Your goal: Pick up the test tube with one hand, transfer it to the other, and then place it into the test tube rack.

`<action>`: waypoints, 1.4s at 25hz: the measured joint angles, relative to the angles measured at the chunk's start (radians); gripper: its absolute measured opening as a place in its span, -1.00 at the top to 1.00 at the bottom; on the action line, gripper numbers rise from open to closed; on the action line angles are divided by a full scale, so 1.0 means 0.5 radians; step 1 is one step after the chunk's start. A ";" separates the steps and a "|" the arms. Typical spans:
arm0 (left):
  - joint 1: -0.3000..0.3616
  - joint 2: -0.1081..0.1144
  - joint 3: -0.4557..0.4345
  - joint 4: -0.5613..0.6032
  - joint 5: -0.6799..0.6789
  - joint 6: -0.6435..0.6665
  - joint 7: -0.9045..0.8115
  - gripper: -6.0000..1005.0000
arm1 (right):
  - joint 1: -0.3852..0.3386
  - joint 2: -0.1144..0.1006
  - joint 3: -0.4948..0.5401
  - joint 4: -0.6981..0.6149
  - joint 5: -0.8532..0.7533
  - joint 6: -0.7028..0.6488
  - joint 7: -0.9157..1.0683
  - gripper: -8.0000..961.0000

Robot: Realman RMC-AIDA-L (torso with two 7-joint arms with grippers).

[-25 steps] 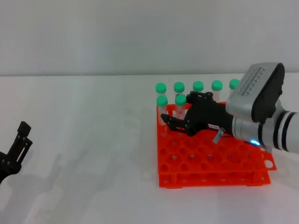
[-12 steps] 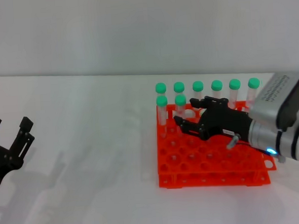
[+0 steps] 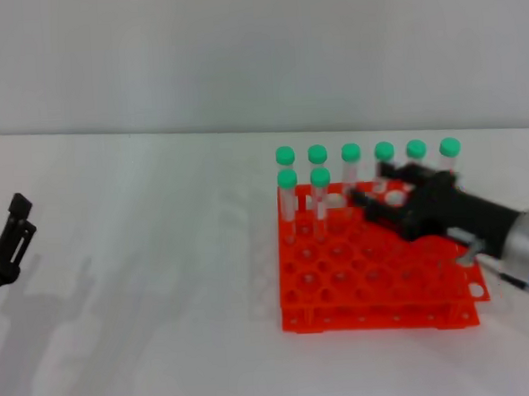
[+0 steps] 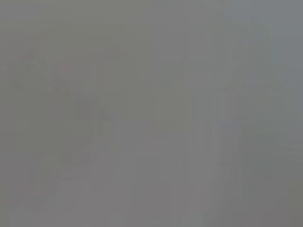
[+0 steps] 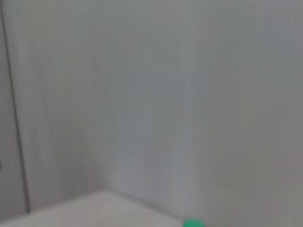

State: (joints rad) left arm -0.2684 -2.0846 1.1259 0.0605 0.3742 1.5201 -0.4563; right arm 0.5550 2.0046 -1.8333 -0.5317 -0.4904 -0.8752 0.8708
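A: Where is the test tube placed?
B: It is seen upright in the test tube rack, second row, beside 1 other.
A: And the right gripper?
B: It is held open and empty above the rack, the tube lying to its left.
A: The left gripper?
B: Well apart; its grip cannot be told.

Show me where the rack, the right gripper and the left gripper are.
rack (image 3: 379,312): head view, on its front orange edge.
right gripper (image 3: 372,200): head view, between its fingertips, over the rack.
left gripper (image 3: 13,233): head view, at its fingertips.
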 joint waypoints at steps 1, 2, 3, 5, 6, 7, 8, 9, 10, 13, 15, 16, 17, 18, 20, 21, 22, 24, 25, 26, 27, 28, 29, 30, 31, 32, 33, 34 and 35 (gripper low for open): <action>-0.005 0.000 0.000 0.000 -0.023 -0.018 0.000 -0.56 | -0.041 0.000 0.066 0.003 0.000 -0.063 -0.018 -0.34; -0.016 -0.001 0.000 -0.001 -0.041 -0.036 0.000 -0.56 | -0.090 0.001 0.150 0.010 -0.001 -0.138 -0.051 -0.34; -0.022 -0.001 0.000 -0.001 -0.053 -0.049 0.000 -0.56 | -0.149 0.002 0.246 0.018 0.001 -0.199 -0.099 -0.34; -0.045 -0.002 0.000 -0.002 -0.077 -0.083 0.001 -0.56 | -0.269 0.017 0.468 0.029 0.010 -0.306 -0.255 -0.34; -0.058 -0.003 0.000 -0.003 -0.085 -0.103 0.001 -0.56 | -0.303 0.022 0.542 0.033 0.016 -0.328 -0.318 -0.34; -0.067 -0.003 0.000 -0.003 -0.090 -0.114 0.001 -0.56 | -0.340 0.028 0.636 0.047 0.027 -0.349 -0.393 -0.34; -0.075 -0.003 0.000 -0.004 -0.093 -0.128 0.001 -0.56 | -0.363 0.032 0.738 0.082 0.057 -0.358 -0.490 -0.34; -0.080 -0.003 0.000 -0.004 -0.097 -0.138 0.001 -0.56 | -0.360 0.032 0.785 0.132 0.096 -0.358 -0.543 -0.34; -0.084 -0.003 0.000 -0.004 -0.101 -0.151 0.002 -0.56 | -0.353 0.031 0.816 0.176 0.136 -0.358 -0.592 -0.34; -0.090 -0.003 0.000 -0.005 -0.118 -0.178 0.019 -0.56 | -0.293 0.032 0.926 0.388 0.338 -0.351 -0.864 -0.35; -0.095 -0.003 0.000 -0.004 -0.135 -0.190 0.051 -0.56 | -0.241 0.039 0.961 0.520 0.500 -0.346 -1.058 -0.35; -0.099 -0.002 0.000 -0.004 -0.142 -0.194 0.069 -0.56 | -0.221 0.041 0.964 0.566 0.571 -0.344 -1.116 -0.35; -0.104 -0.003 0.000 -0.004 -0.149 -0.198 0.087 -0.56 | -0.203 0.043 0.965 0.610 0.625 -0.339 -1.156 -0.36; -0.113 -0.004 0.000 -0.005 -0.157 -0.203 0.107 -0.56 | -0.184 0.043 0.967 0.648 0.673 -0.333 -1.178 -0.36; -0.117 -0.005 0.000 -0.005 -0.158 -0.210 0.109 -0.56 | -0.162 0.043 0.970 0.687 0.706 -0.323 -1.196 -0.47; -0.124 -0.006 0.000 -0.005 -0.160 -0.220 0.111 -0.56 | -0.158 0.042 0.973 0.692 0.710 -0.315 -1.197 -0.58; -0.130 -0.006 0.000 -0.005 -0.160 -0.227 0.111 -0.56 | -0.156 0.041 0.975 0.693 0.711 -0.314 -1.198 -0.68; -0.136 -0.006 0.000 -0.005 -0.161 -0.233 0.111 -0.56 | -0.156 0.041 0.980 0.686 0.714 -0.312 -1.200 -0.73; -0.138 -0.006 0.000 -0.005 -0.161 -0.236 0.111 -0.56 | -0.156 0.041 0.980 0.684 0.714 -0.312 -1.200 -0.76; -0.139 -0.007 0.000 -0.005 -0.162 -0.239 0.111 -0.56 | -0.155 0.041 0.981 0.682 0.715 -0.312 -1.201 -0.78; -0.140 -0.008 0.000 -0.005 -0.162 -0.241 0.111 -0.56 | -0.154 0.041 0.981 0.680 0.716 -0.312 -1.201 -0.81; -0.140 -0.008 0.000 -0.005 -0.162 -0.243 0.111 -0.56 | -0.153 0.040 0.982 0.678 0.717 -0.311 -1.201 -0.83; -0.140 -0.009 0.000 -0.005 -0.162 -0.244 0.111 -0.56 | -0.153 0.040 0.982 0.678 0.717 -0.311 -1.202 -0.83; -0.140 -0.009 0.000 -0.005 -0.163 -0.245 0.112 -0.56 | -0.153 0.040 0.982 0.678 0.717 -0.311 -1.202 -0.83; -0.141 -0.009 0.000 -0.005 -0.163 -0.245 0.112 -0.56 | -0.153 0.040 0.982 0.678 0.717 -0.311 -1.202 -0.83; -0.141 -0.009 0.000 -0.005 -0.163 -0.246 0.112 -0.56 | -0.152 0.040 0.983 0.678 0.720 -0.311 -1.202 -0.83; -0.141 -0.009 0.000 -0.005 -0.163 -0.246 0.112 -0.56 | -0.151 0.040 0.983 0.678 0.725 -0.311 -1.202 -0.83; -0.141 -0.009 0.000 -0.004 -0.163 -0.246 0.112 -0.56 | -0.151 0.040 0.983 0.678 0.728 -0.311 -1.202 -0.83; -0.141 -0.009 0.000 -0.003 -0.163 -0.246 0.112 -0.56 | -0.150 0.040 0.983 0.678 0.731 -0.311 -1.202 -0.83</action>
State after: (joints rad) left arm -0.3390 -2.0893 1.1259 0.0588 0.2929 1.3970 -0.4003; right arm 0.4799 2.0248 -1.3415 -0.1928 -0.1250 -1.0307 0.2697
